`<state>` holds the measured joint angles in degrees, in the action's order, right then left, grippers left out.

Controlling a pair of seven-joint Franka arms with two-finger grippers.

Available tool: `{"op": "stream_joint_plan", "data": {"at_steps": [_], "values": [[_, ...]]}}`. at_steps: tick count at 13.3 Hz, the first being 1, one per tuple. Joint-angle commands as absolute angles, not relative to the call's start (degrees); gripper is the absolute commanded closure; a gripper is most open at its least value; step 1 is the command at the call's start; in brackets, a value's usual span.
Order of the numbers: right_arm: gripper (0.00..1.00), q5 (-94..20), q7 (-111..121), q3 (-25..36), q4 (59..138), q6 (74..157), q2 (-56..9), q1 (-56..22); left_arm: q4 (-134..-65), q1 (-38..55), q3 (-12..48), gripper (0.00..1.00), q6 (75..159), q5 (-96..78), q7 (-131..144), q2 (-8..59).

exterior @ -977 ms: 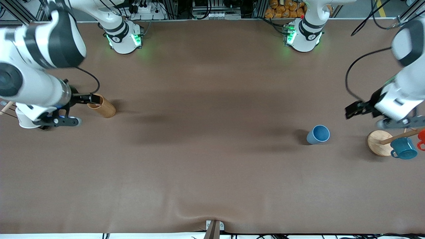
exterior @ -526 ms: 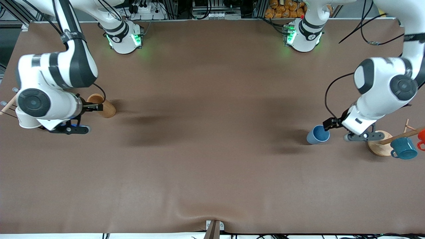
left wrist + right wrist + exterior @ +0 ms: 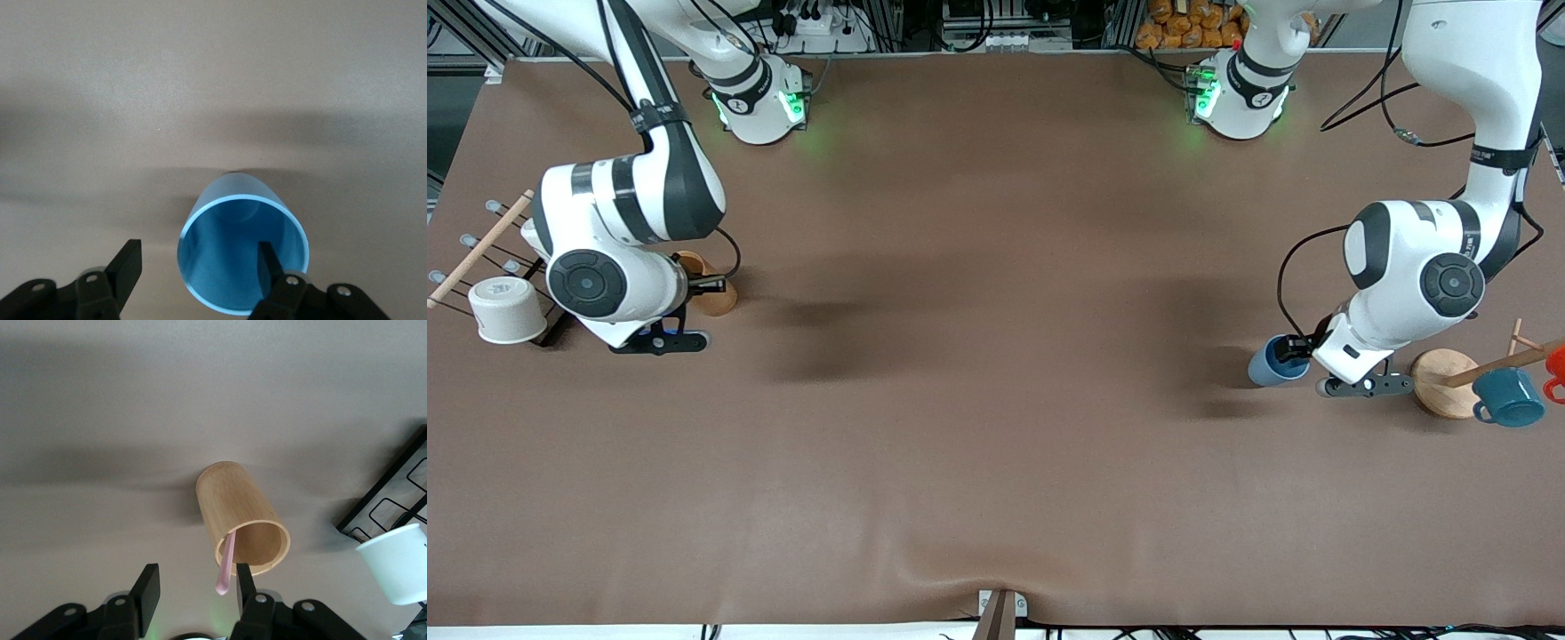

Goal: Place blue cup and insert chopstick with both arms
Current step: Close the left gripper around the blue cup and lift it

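Straddling the blue cup rim, the left end effector gapes; the arm hides the right's, both unclenched.

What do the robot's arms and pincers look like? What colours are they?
Both arms are big, white and rounded, with black bands at the joints and round dark caps on the elbows. Black cables loop along them. Each base glows green. The left pincer and the right pincer are black, each with two flat fingers and small round screws on the knuckles.

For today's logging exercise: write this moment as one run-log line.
left end effector: open, one finger inside blue cup rim | right end effector: open around pink chopstick in wooden cup
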<state>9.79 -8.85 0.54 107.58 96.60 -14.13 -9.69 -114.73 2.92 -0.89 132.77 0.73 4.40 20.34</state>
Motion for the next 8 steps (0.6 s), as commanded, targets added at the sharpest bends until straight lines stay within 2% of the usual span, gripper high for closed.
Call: {"op": "stream_joint_plan", "data": {"at_steps": [1, 3, 5, 6, 7, 8], "values": [[0.46, 11.07, -6.6, 0.62, 110.65, 97.73, -12.13, -9.67, -114.7, 2.03, -0.88, 0.4, 132.89, 0.88, 3.6, 21.0], [0.51, 11.25, -4.58, 0.7, 111.09, 98.35, -12.13, -9.14, -114.52, 2.02, -0.79, 0.62, 132.89, 0.88, 3.6, 21.88], [0.69, 11.25, -4.39, 0.7, 111.8, 98.35, -11.6, -9.05, -114.26, 2.02, -0.79, 0.93, 132.89, 0.88, 3.6, 22.15], [0.79, 11.34, -4.31, 0.7, 111.97, 98.35, -11.25, -9.05, -114.08, 2.02, -0.79, 1.0, 132.89, 0.88, 3.6, 21.89], [0.86, 11.95, -4.31, 0.7, 111.97, 98.35, -11.16, -8.97, -114.17, 1.93, -0.7, 1.0, 132.89, 0.88, 3.52, 21.36], [0.88, 12.21, -4.22, 0.7, 112.06, 98.26, -11.08, -8.96, -114.17, 2.02, -0.62, 1.0, 132.8, 0.88, 3.52, 20.57]]}}
